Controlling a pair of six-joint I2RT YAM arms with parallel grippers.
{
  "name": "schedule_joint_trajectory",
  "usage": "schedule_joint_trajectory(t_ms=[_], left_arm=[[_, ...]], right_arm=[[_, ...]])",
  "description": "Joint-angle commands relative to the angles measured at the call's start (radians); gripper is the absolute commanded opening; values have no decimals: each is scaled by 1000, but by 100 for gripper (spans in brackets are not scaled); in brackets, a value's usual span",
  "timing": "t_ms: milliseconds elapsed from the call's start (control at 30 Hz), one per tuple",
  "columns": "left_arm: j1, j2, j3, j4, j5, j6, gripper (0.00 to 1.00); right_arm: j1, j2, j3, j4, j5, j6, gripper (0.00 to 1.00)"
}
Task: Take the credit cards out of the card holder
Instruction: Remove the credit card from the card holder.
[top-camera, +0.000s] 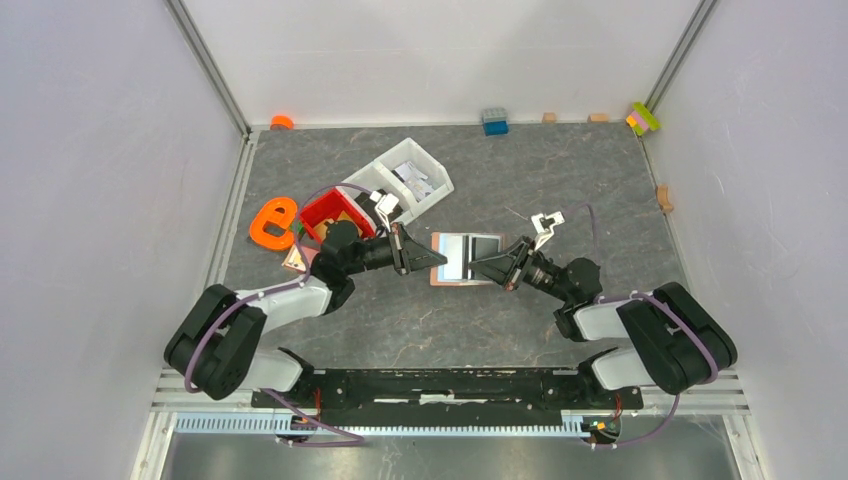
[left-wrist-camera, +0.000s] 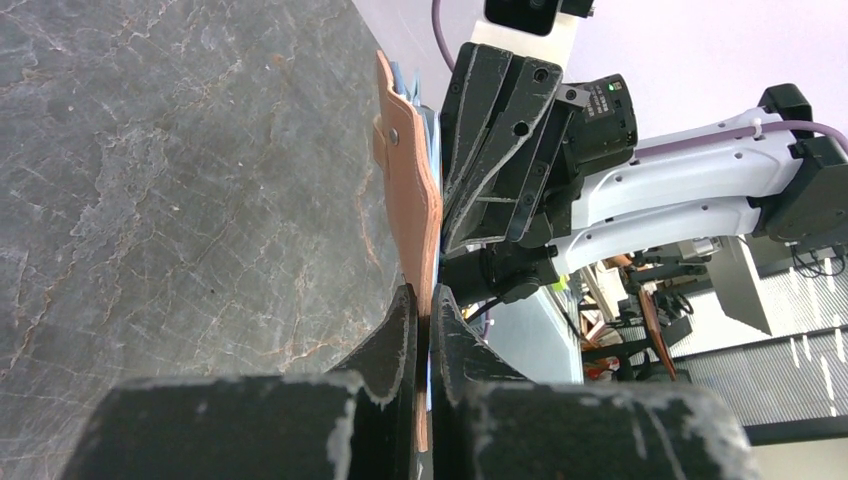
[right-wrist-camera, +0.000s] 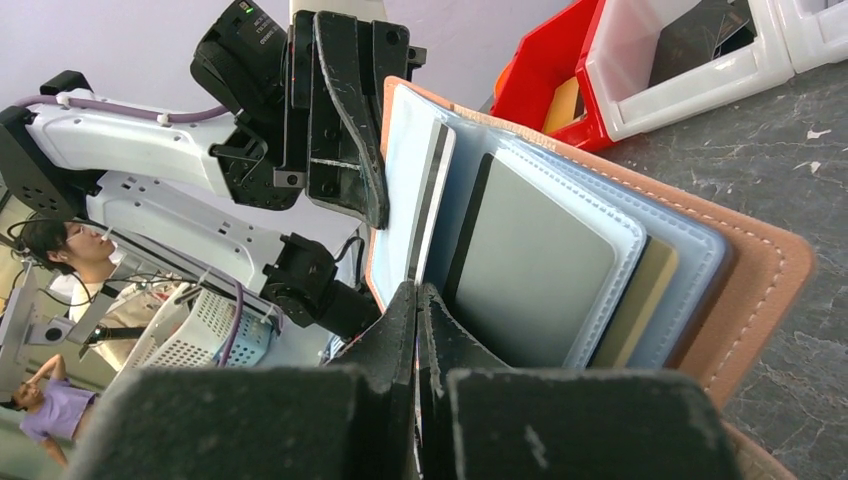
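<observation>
While the grey marble-patterned bench (top-camera: 560, 180) fills the top view, the two white-and-black arms reach in from 6 o'clock and meet at its middle. At 11 o'clock from that meeting point sits a white plastic divided tray (top-camera: 410, 180), with a red plastic bin (top-camera: 325, 208) touching it on its 8 o'clock side and an orange e-shaped piece (top-camera: 272, 222) farther toward 9 o'clock.

A tan-brown stitched leather card holder (top-camera: 470, 248) is held open above the bench's centre, between the arms. The left gripper (left-wrist-camera: 425, 300) comes at it from 9 o'clock and is clamped on the leather edge, holding the card holder up off the bench. The right gripper (right-wrist-camera: 417, 295) comes from 3 o'clock, its fingers pressed together at the near edge of the pale blue plastic sleeves; whether a card is caught between them I cannot tell.

At least three cards sit in the holder: a white one with a black stripe, a pale blue-grey rectangular card (right-wrist-camera: 540, 260) in front and an orange-yellow card (right-wrist-camera: 640, 300) just behind it.
</observation>
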Motion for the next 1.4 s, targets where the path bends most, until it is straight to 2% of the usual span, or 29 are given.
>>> schedule_joint_trajectory(t_ms=[0,67,100,167,233,600,700,900,1167,1267,1367], left_arm=[[9,-10,12,-3,-12,50,2],[8,4,13,19,3,36,2],[6,11,15,31,10,29,2],[0,22,21,47,25,23,2],[-10,36,27,65,40,17,2],[-28,20,10,170,74,-13,2],[-35,48,18,207,93,-36,2],[-35,71,33,156,78,-22,2],[-35,9,38,-27,-4,77,2],[-35,11,43,-41,-7,81,2],[-31,8,41,-43,-13,79,2]], right_arm=[[-18,-8,-7,98,2,-12,0],[-19,-2,-5,123,-9,-5,1],[-17,4,-3,141,-20,7,4],[-11,26,-3,223,-37,44,22],[-6,48,-1,280,-46,76,30],[10,80,12,313,-59,105,43],[22,98,20,371,-71,135,40],[26,110,16,495,-80,191,23],[25,81,0,505,-72,174,14],[25,76,0,497,-71,168,0],[22,66,-5,475,-63,151,0]])
